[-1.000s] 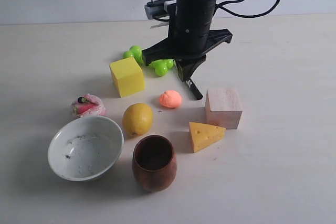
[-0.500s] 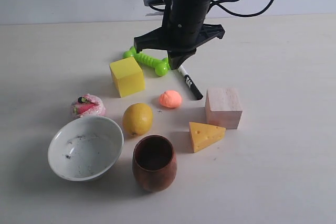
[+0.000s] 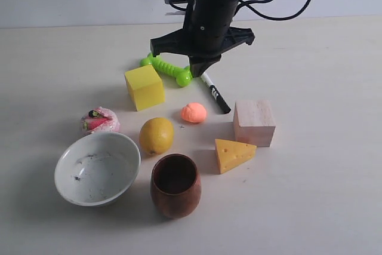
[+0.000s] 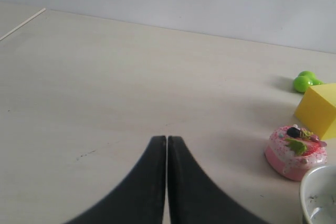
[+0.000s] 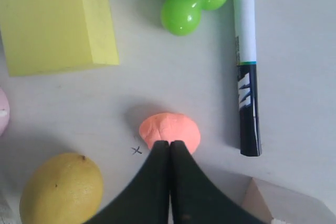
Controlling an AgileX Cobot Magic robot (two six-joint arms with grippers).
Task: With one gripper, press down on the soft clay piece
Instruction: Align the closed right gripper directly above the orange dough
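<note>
The soft clay piece (image 3: 194, 112) is a small salmon-orange lump on the table between the lemon (image 3: 156, 135) and the wooden block (image 3: 254, 122). My right gripper (image 3: 199, 73) is shut and hangs in the air behind the clay, not touching it. In the right wrist view its shut tips (image 5: 169, 143) overlap the near edge of the clay (image 5: 170, 128), whose surface looks creased. The left gripper (image 4: 167, 139) is shut with nothing in it, over bare table away from the clay, and is out of the exterior view.
Around the clay lie a black-and-white marker (image 3: 215, 93), a green dumbbell toy (image 3: 168, 68) and a yellow cube (image 3: 144, 86). Nearer the front are a cheese wedge (image 3: 233, 154), a brown cup (image 3: 175, 184), a white bowl (image 3: 71, 182) and a pink doughnut toy (image 3: 99, 120).
The right arm has lifted and shifted back and left, uncovering the green toy and the marker. It is still moving. The clay stays put.
</note>
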